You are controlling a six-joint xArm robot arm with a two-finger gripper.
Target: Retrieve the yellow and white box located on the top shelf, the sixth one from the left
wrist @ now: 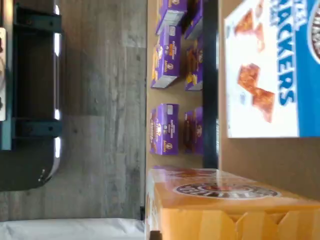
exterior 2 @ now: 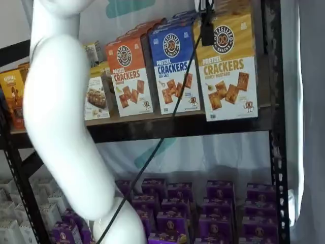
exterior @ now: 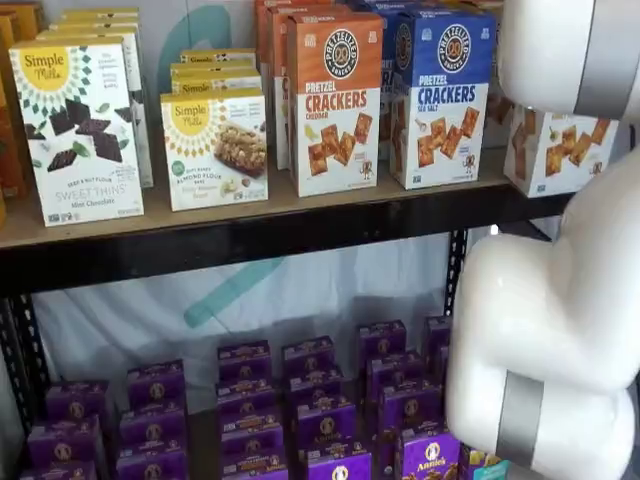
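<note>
At the top edge of a shelf view, pincer (exterior 2: 206, 30) hanging as a black finger piece with a cable (exterior 2: 167, 122) trailing down from it. Set partly open, no gap showing. Lies over the upper left corner of the yellow and white box (exterior 2: 228, 71); cannot tell whether the box is actually clamped.

Stands at the right end of the top shelf (exterior 2: 177, 127), upright, front face outward, brown square crackers printed on the white lower part. Just beside it on the left, a blue box (exterior 2: 175, 71), then an orange box (exterior 2: 129, 76), all three the same height. In the wrist view, very close, a yellow carton (wrist: 225, 210) seen from its top end, blue box (wrist: 270, 70) beyond it.

Further left along the board, shorter white boxes (exterior: 80, 130) with a yellow sunburst. Below, on the lower level, rows of small purple boxes (exterior 2: 177, 203). In front of everything, the white arm (exterior 2: 61, 101), covering part of the shelves in both shelf views.
</note>
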